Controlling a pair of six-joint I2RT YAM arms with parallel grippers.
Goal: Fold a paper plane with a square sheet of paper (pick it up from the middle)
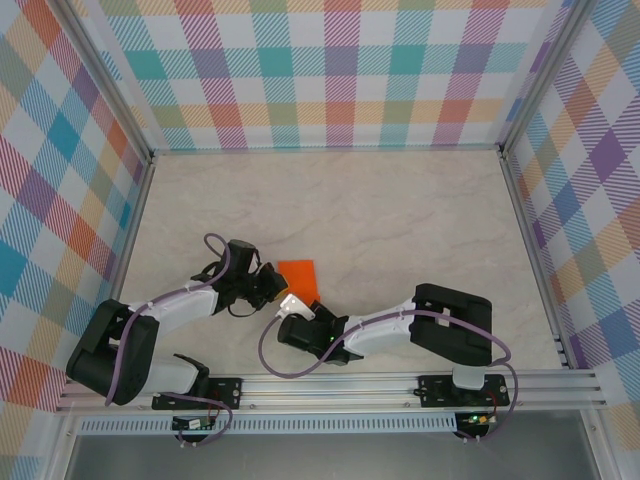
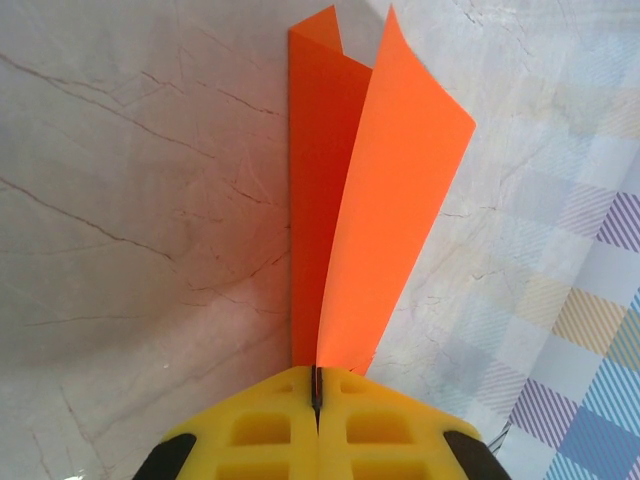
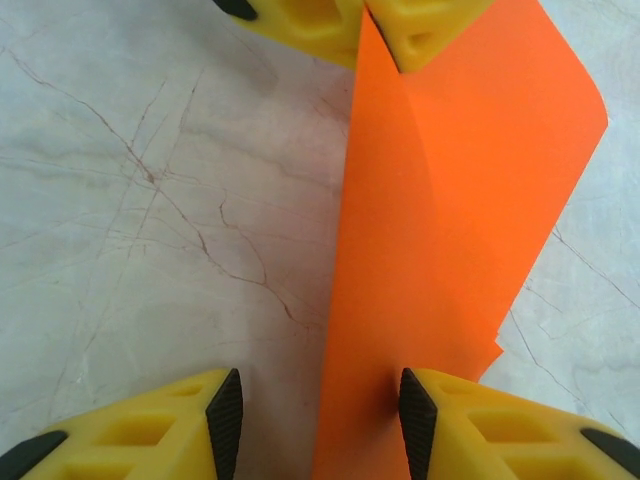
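Pale marble-patterned desk (image 1: 400, 220) fills the floor of a booth with checked walls (image 1: 330, 60), and both arms reach in toward its near middle.

At the centre of the work, the left pincer (image 2: 317, 392) is clamped fully shut on the orange paper (image 2: 380, 200), gripping it right at the fold line. From that grip two flaps rise and splay apart in a narrow V, one darker and in shade, the other bright. The crease looks loose, not pressed flat.

Facing it, the right pincer (image 3: 320, 425) stands about half open and holds nothing. It straddles the near end of the paper. One of its black pads (image 3: 418, 420) is at or just against the sheet, and the other is well clear over bare desk.

From above, the paper (image 1: 298, 275) sits between the two pincers, just beyond their tips, near the front of the desk.

My reading is that the first centre fold is in hand: the sheet is doubled over but not yet creased. The next move likely calls for the right pincer to close on the doubled edge and press it, squarely on the fold. If the flaps are caught unevenly, the crease could run crooked.
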